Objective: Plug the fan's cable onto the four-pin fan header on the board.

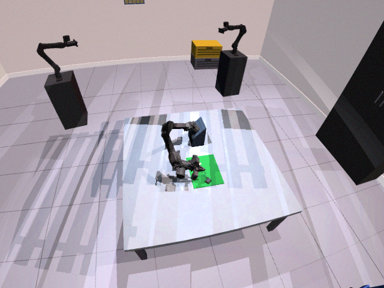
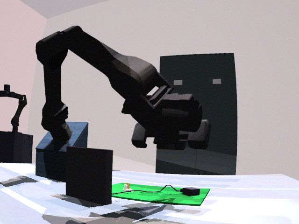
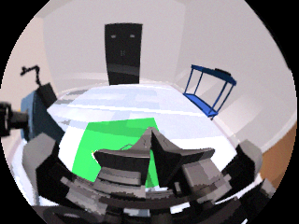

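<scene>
With my gripper (image 2: 168, 142) shut on nothing above the flat green board (image 2: 193, 199), I judged I should spread wide before descending squarely onto the small black plug (image 2: 190, 191).

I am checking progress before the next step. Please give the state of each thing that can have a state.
gripper: shut, holding nothing, above the board.
plug: lying on the board, not on the header.
fan header: upright, nothing plugged on it.
cable: slack across the board.
</scene>
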Tool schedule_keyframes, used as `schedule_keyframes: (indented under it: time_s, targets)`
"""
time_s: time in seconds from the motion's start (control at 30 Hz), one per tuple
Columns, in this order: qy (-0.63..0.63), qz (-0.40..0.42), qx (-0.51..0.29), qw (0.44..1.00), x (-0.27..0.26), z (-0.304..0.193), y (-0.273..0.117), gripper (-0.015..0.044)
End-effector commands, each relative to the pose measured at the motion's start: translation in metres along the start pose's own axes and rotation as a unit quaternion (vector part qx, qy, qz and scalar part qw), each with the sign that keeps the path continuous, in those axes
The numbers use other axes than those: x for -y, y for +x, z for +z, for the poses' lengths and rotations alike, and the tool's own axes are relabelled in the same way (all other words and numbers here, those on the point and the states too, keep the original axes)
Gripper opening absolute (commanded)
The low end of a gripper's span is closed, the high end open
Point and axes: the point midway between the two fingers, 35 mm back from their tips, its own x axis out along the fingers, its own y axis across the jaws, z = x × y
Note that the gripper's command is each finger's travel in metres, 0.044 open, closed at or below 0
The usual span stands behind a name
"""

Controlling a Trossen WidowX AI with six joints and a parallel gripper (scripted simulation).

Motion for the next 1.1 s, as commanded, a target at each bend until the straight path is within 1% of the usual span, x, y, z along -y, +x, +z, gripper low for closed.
schedule_keyframes:
  time_s: [0.0, 0.1, 0.27, 0.3, 1.07]
  targets:
    - [0.001, 0.0, 0.0, 1.0, 0.0, -0.0001, -0.0001, 0.0]
    - [0.001, 0.0, 0.0, 1.0, 0.0, -0.0001, -0.0001, 0.0]
    - [0.0, 0.0, 0.0, 1.0, 0.0, 0.0, 0.0, 0.0131]
    - [0.0, 0.0, 0.0, 1.0, 0.0, 0.0, 0.0, 0.014]
    - [0.0, 0.0, 0.0, 1.0, 0.0, 0.0, 0.0, 0.014]
